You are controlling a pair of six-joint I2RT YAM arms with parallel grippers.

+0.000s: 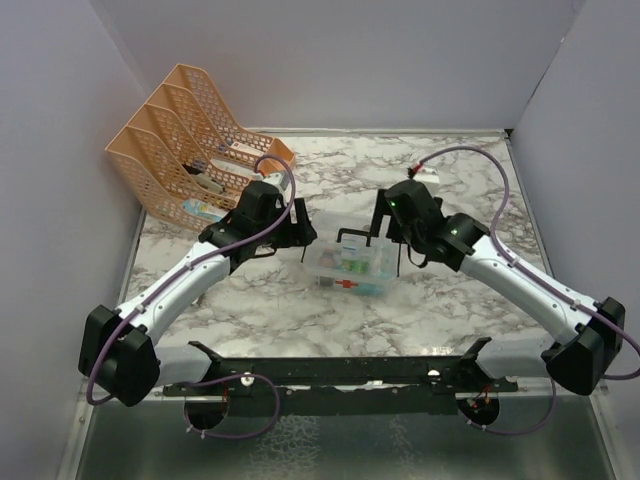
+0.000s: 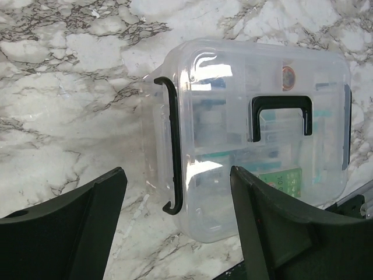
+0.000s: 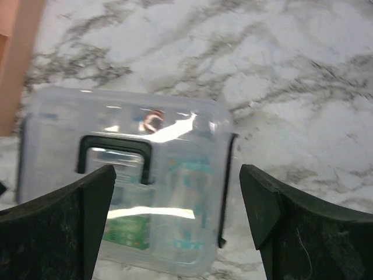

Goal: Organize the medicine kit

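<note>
The medicine kit, a small clear box with its lid on, lies flat on the marble table between the two grippers, with its red cross on the wall that faces the arms' bases. Its black handle lies folded flat on the lid, and a green packet shows through the plastic. The left gripper hangs over the end of the kit nearest to it. Its fingers are spread wide and grasp nothing: the dark clasp on that end shows in the gap between them, one finger is over bare marble, and the other covers a corner of the lid. Whether that finger touches the plastic cannot be told. The right gripper hangs over the opposite end of the kit, its jaws even wider and also empty. In its wrist view one finger overlaps the handle and the other stands over the table just past the kit's edge. Beyond the left gripper, well apart from the kit, a peach mesh file rack stands in the table's far corner against the wall.
</note>
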